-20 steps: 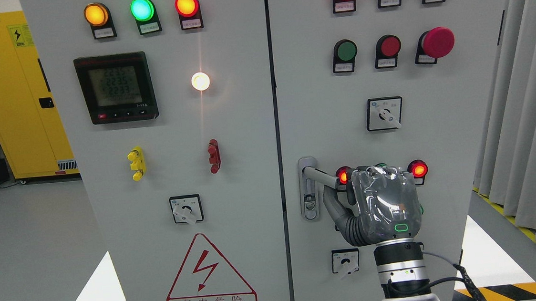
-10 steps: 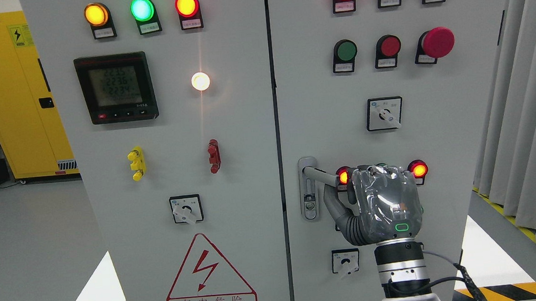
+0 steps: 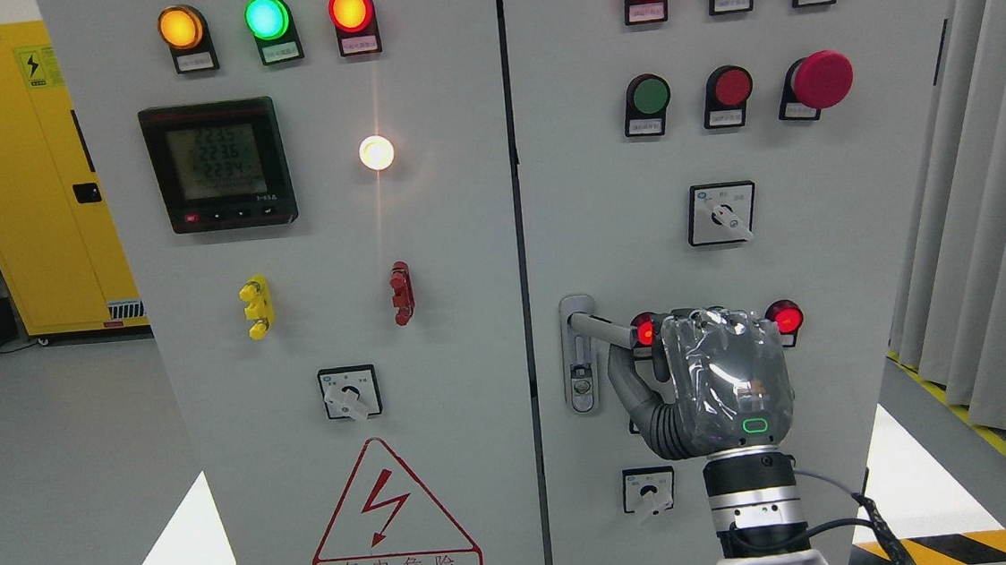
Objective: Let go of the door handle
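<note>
One right hand, fingers' grip indiscernible, meets the rightward-pointing, near-horizontal door handle.

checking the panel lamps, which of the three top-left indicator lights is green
The middle lamp of the top-left row glows green; the lamp on its left is amber and the lamp on its right is red-orange.
</note>
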Robot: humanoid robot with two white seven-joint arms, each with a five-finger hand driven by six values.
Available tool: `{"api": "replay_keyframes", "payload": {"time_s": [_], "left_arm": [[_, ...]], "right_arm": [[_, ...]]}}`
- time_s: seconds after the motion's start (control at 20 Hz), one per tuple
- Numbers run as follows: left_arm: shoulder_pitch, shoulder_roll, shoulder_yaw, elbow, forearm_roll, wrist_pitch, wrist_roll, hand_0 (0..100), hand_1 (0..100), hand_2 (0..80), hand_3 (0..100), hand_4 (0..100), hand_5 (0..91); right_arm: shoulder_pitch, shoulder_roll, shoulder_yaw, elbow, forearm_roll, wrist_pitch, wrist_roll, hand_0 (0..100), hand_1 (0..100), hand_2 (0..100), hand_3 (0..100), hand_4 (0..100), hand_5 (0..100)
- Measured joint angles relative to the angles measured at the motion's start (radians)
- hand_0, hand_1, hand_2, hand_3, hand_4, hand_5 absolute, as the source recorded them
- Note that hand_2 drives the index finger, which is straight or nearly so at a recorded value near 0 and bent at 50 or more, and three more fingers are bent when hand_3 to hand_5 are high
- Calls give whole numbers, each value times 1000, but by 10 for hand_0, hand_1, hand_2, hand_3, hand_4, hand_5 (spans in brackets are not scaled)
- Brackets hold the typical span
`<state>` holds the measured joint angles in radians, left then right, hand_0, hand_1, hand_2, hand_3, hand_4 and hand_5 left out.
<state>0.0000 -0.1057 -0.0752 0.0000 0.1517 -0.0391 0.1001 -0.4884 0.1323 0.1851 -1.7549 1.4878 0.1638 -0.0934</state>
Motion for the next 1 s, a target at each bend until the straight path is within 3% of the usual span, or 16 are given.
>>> {"api": "replay_keyframes", "payload": {"time_s": [1.0], "left_arm": [[0, 0, 0, 0, 0, 0, 0, 120, 556, 0, 0, 0, 0]], "right_arm": [[40, -1, -2, -15, -2, -7, -6, 560, 382, 901, 1000, 1000, 1000]]}}
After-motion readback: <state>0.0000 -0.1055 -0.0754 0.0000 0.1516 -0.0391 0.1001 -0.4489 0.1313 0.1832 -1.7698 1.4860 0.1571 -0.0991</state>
